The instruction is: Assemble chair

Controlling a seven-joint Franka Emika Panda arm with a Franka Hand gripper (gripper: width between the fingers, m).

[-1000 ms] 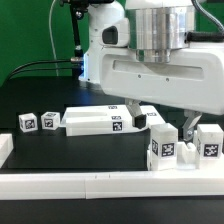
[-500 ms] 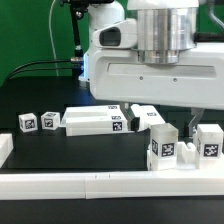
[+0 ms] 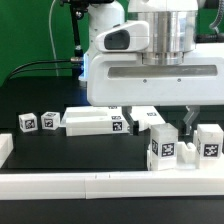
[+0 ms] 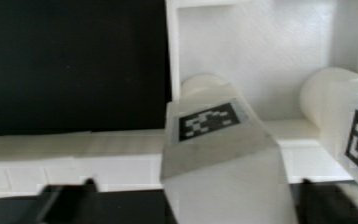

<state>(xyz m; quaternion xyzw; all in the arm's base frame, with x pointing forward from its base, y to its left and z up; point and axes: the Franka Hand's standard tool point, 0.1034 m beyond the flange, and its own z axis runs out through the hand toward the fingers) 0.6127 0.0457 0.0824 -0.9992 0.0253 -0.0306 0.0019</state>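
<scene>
Several white chair parts (image 3: 150,114) lay loose on the black table (image 3: 60,150). Two small tagged cubes (image 3: 27,122) sat toward the exterior view's left, and a long slab (image 3: 95,121) lay just beside them. The tool (image 3: 162,121) hung low over an upright tagged block (image 3: 163,146), its jaws spread wide with one finger on either side. In the wrist view the dark fingertips (image 4: 60,200) stood clear of that block's flanks and gripped nothing. Another tagged block (image 3: 210,143) stood just beside it, toward the exterior view's right. A long white border rail (image 3: 100,182) ran along the table's front edge.
</scene>
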